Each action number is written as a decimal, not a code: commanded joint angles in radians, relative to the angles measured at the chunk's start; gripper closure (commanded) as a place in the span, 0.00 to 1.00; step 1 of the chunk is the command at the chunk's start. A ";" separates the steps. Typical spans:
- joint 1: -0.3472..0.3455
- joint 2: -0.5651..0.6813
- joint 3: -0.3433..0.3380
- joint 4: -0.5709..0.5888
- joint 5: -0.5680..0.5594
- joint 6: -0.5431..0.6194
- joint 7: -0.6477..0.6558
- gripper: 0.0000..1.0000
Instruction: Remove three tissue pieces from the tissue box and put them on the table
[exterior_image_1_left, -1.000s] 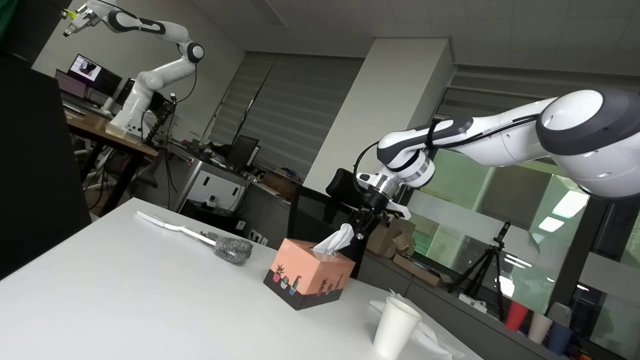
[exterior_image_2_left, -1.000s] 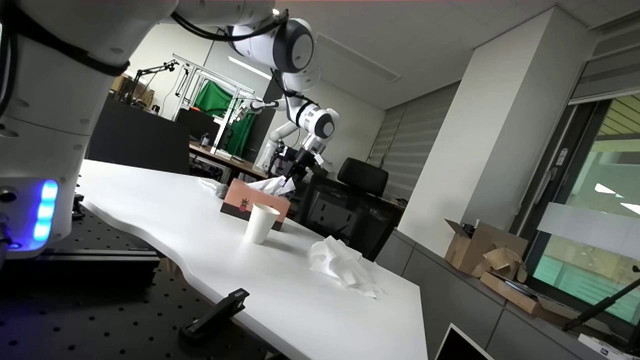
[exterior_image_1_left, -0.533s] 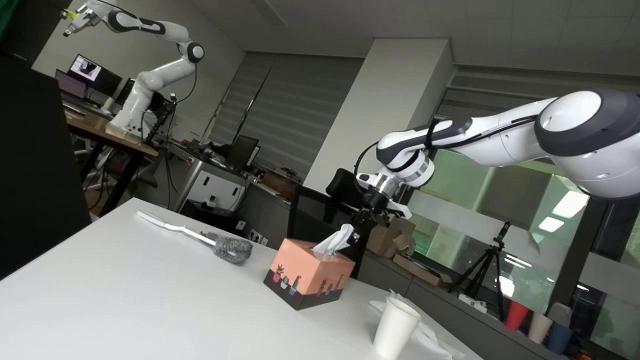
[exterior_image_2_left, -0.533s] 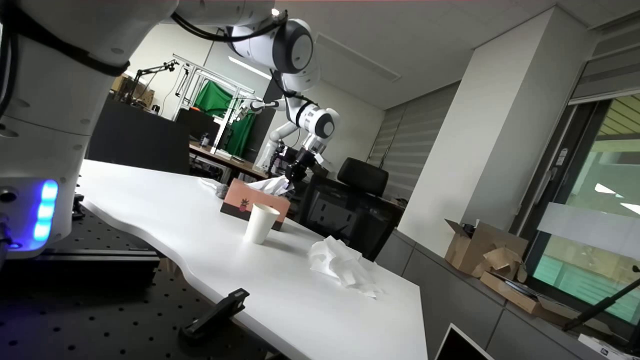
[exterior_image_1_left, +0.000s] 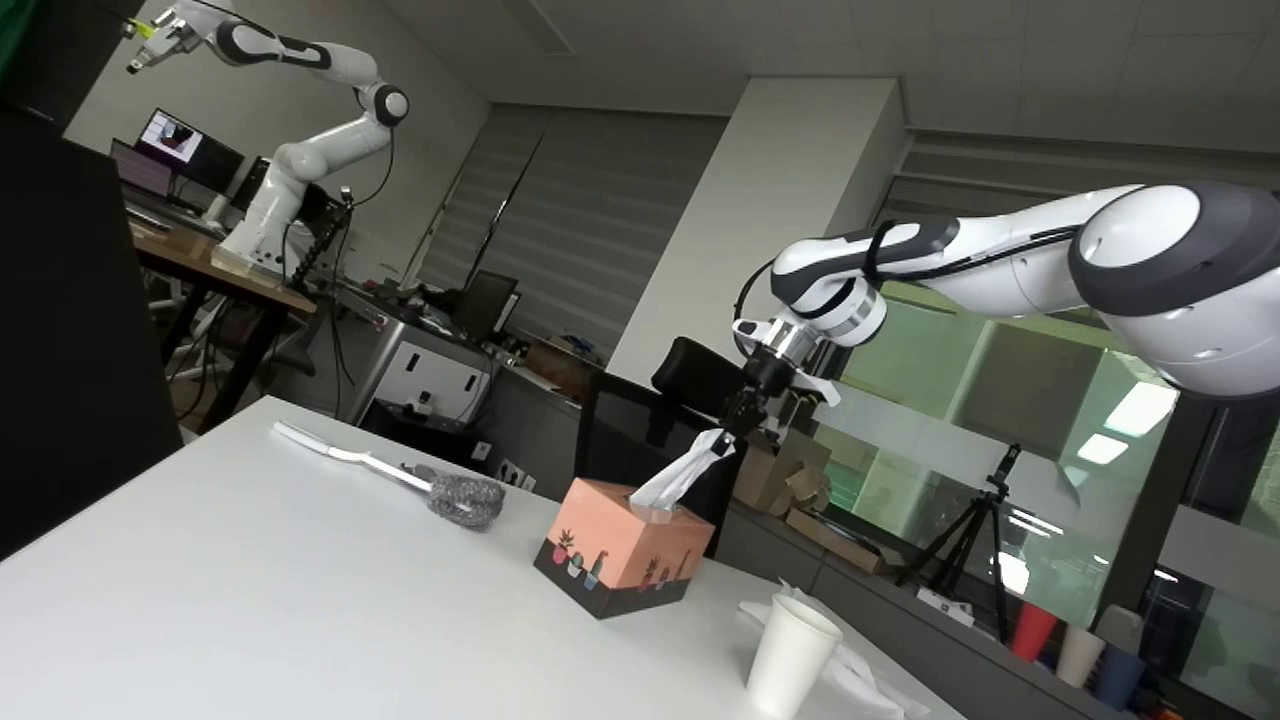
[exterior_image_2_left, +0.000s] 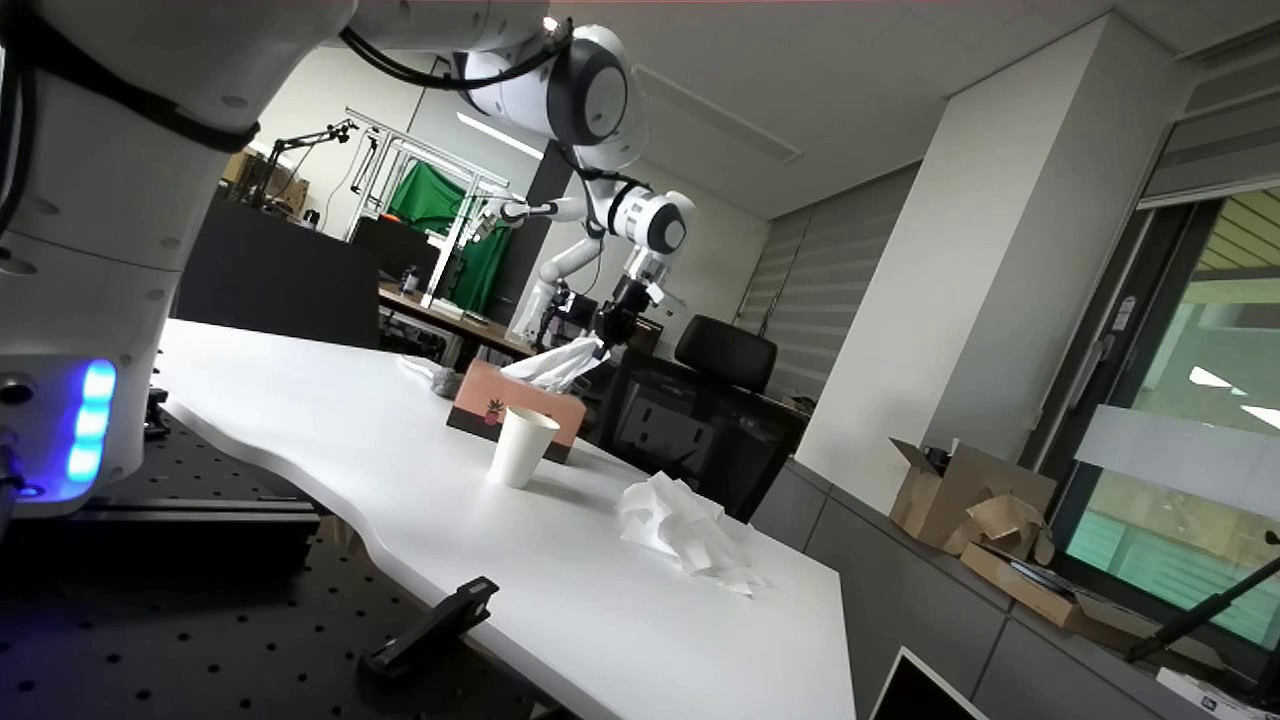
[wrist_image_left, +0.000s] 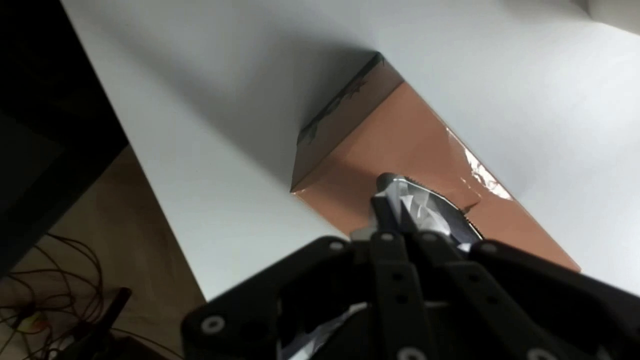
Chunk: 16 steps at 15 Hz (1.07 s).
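Note:
The salmon-pink tissue box (exterior_image_1_left: 625, 545) with its dark base stands on the white table (exterior_image_1_left: 300, 610). Out of its top slot a white tissue piece (exterior_image_1_left: 676, 478) stretches up at a slant, its lower part still inside the box. My gripper (exterior_image_1_left: 722, 443), just above the box, is shut on the upper end of that tissue. In the wrist view the fingertips of the gripper (wrist_image_left: 397, 209) pinch white paper over the slot of the box (wrist_image_left: 395, 135). A crumpled heap of white tissue pieces (exterior_image_2_left: 685, 530) lies on the table beyond the cup; how many it holds I cannot tell.
A white paper cup (exterior_image_2_left: 522, 448) stands close to the box, between it and the heap in an exterior view. A white-handled brush with a grey head (exterior_image_1_left: 465, 500) lies on the box's other side. A black office chair (exterior_image_2_left: 670, 420) is behind the table edge.
The jaws have shut on the tissue, and the gripper has risen away from the box, drawing the tissue longer out of the slot. The box has shifted slightly with the pull.

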 joint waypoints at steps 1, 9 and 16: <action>0.003 0.000 -0.043 0.115 -0.033 -0.047 0.067 1.00; -0.028 -0.015 -0.153 0.243 -0.072 -0.043 0.121 1.00; -0.073 0.013 -0.274 0.268 -0.115 -0.031 0.159 1.00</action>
